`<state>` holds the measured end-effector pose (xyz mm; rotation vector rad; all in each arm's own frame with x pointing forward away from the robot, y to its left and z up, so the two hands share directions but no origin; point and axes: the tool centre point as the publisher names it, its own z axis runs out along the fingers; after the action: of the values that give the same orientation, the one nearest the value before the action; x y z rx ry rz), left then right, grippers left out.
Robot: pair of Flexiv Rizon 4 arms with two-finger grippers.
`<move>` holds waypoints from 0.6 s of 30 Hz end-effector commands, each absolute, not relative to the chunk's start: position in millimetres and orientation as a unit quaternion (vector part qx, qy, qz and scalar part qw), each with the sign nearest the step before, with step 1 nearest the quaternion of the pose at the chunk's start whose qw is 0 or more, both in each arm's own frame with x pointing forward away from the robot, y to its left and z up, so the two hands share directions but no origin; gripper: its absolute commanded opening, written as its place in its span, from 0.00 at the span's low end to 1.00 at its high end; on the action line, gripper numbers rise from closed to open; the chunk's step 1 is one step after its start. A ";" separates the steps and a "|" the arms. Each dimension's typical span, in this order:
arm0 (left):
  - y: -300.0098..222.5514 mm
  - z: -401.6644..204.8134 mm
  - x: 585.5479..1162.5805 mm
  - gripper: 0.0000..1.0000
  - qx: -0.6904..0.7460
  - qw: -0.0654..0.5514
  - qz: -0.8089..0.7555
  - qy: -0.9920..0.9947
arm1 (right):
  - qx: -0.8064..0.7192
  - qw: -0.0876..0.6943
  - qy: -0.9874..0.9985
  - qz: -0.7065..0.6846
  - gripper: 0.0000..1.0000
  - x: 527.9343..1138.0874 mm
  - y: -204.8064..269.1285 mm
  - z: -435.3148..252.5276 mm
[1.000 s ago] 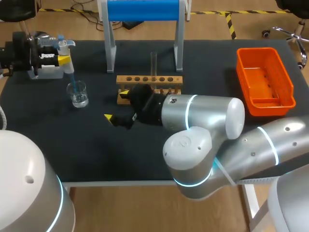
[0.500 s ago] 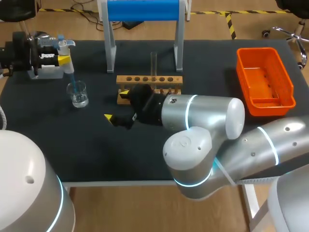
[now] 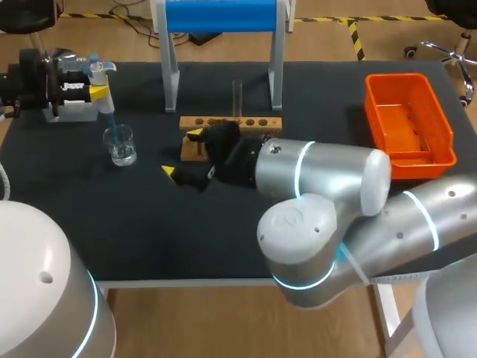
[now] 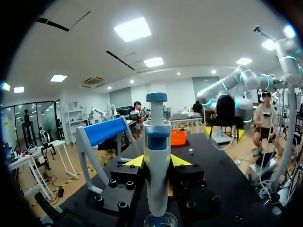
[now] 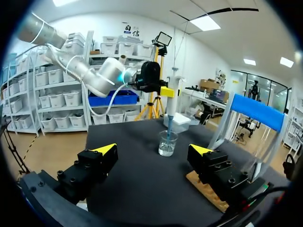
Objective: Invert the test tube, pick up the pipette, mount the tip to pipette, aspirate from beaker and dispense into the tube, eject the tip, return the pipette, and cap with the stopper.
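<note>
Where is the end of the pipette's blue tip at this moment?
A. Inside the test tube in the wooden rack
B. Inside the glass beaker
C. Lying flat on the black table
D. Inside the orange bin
B: the pipette, held upright in the left gripper, stands over the beaker, and its blue tip reaches down into the glass.

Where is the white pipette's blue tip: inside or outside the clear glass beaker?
Inside: the blue tip ends within the clear glass beaker, below its rim.
</note>
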<state>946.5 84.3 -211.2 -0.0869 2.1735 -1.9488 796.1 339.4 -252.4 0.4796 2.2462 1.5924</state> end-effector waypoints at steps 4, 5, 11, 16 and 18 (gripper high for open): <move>85.3 -211.5 947.1 0.00 -0.028 0.109 -0.664 0.739 | 0.152 0.148 0.807 0.551 1.00 793.0 309.4 -209.2; 85.3 -211.5 947.1 0.00 -0.028 0.109 -0.664 0.739 | 0.149 0.146 0.808 0.551 1.00 792.6 308.6 -206.7; 85.3 -211.5 947.1 0.00 -0.028 0.109 -0.664 0.739 | 0.125 0.131 0.811 0.556 1.00 789.6 302.4 -182.8; 85.3 -211.5 947.1 0.00 -0.028 0.109 -0.664 0.739 | 0.098 0.112 0.816 0.559 1.00 791.6 295.8 -159.8; 85.3 -211.5 947.1 0.00 -0.028 0.109 -0.664 0.739 | 0.090 0.096 0.818 0.559 1.00 794.2 292.4 -151.3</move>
<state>946.6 84.3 -211.2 -0.0869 2.1735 -1.9490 791.3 309.9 -167.0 0.4194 2.2033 1.6030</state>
